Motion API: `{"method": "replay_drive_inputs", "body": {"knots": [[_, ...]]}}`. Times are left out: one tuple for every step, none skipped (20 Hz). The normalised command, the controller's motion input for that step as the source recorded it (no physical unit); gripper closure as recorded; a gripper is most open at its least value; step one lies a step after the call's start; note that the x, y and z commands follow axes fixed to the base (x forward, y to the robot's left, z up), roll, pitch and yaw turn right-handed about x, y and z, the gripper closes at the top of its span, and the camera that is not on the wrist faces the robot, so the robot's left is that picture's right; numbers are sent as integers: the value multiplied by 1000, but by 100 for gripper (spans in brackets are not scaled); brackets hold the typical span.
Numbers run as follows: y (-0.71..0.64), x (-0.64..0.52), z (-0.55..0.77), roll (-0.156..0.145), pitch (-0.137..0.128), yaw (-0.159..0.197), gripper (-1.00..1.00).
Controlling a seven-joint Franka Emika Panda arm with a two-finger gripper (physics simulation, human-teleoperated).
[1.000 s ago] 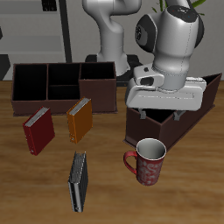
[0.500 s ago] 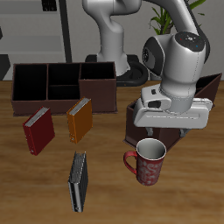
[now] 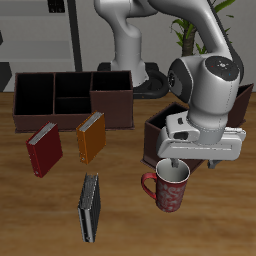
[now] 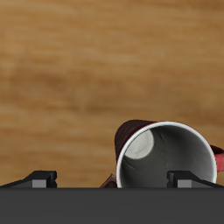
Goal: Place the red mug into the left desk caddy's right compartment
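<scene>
Wrist view shows my gripper spread wide, holding nothing, with the red mug upright on the table, off-centre toward one fingertip. If I descend now, that fingertip could hit the rim and tip it.

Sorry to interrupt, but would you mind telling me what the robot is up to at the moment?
The robot arm has its gripper right above the red mug, which stands upright on the table near the front edge. The wrist view looks straight down into the mug's pale inside, with one fingertip over the opening and the other outside the rim, so the gripper looks open and the mug is not yet grasped. The left desk caddy, where the mug should go, sits farther back on the left. Three books lie off to the side.
</scene>
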Motion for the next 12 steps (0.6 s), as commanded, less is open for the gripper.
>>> {"method": "replay_drive_inputs", "body": {"knots": [[26, -5, -139, 3, 9, 12, -100], [81, 93, -499, 9, 72, -39, -100], [-22, -35, -159, -13, 11, 3, -100], [104, 107, -420, 27, 74, -29, -100], [60, 27, -295, 4, 30, -4, -100], [49, 54, -277, 31, 40, -15, -100], [31, 60, -323, 33, 56, -38, -100], [-32, 20, -336, -21, 42, -51, -100], [-3, 8, -260, 19, 30, -29, 100], [8, -29, -195, 27, 43, -25, 100], [31, -21, -115, 60, 24, 23, 100], [-115, -30, 5, -54, -2, -22, 100]]}}
